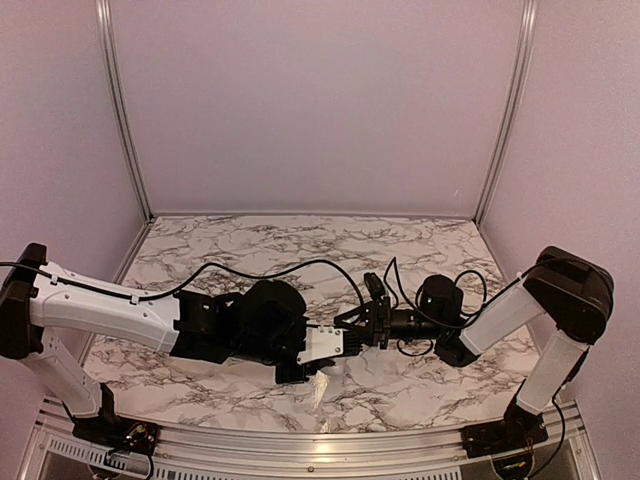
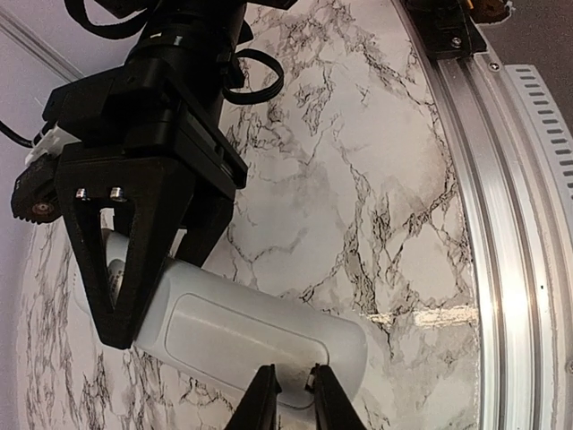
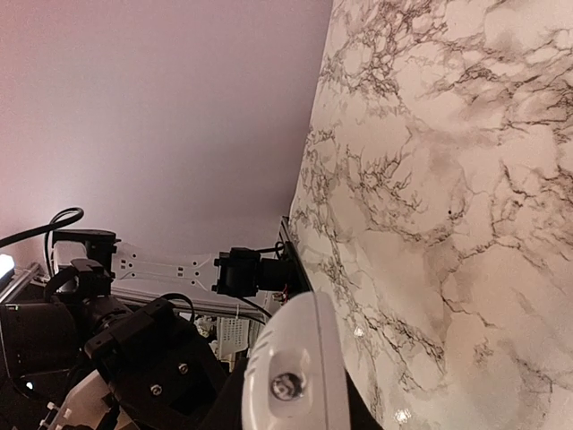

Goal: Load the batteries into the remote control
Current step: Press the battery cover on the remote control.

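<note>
Remote control held between left gripper and right gripper

Slim white remote control, rectangular panel outlined on its smooth side, held level above the tabletop's near-edge middle.

Remote control: button face turned away, unseen; far end covered by right gripper. Left gripper below it cropped at frame edge, grip undetermined. Right wrist view: remote control blurred, cropped.
</note>
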`<state>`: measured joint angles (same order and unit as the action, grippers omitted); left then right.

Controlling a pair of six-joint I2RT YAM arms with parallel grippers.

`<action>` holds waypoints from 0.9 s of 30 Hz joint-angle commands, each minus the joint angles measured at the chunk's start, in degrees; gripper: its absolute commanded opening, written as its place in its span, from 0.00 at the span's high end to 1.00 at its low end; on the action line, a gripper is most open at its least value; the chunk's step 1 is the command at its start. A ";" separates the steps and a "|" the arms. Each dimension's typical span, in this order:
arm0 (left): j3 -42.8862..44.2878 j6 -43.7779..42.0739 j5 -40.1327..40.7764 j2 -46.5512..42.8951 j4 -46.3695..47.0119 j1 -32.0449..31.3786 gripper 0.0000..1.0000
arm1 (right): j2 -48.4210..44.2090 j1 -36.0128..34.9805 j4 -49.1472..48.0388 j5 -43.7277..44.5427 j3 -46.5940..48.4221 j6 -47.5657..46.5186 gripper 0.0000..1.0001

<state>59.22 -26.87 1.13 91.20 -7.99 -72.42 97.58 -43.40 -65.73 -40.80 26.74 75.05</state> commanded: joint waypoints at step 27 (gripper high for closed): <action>-1.48 -3.25 -0.14 4.09 -8.53 -0.09 0.83 | -3.94 0.60 -6.84 -5.52 2.76 2.51 1.00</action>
<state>61.25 -30.02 0.10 93.60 -10.02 -72.60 97.51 -42.54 -63.31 -42.33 26.41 73.76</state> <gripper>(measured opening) 0.176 0.201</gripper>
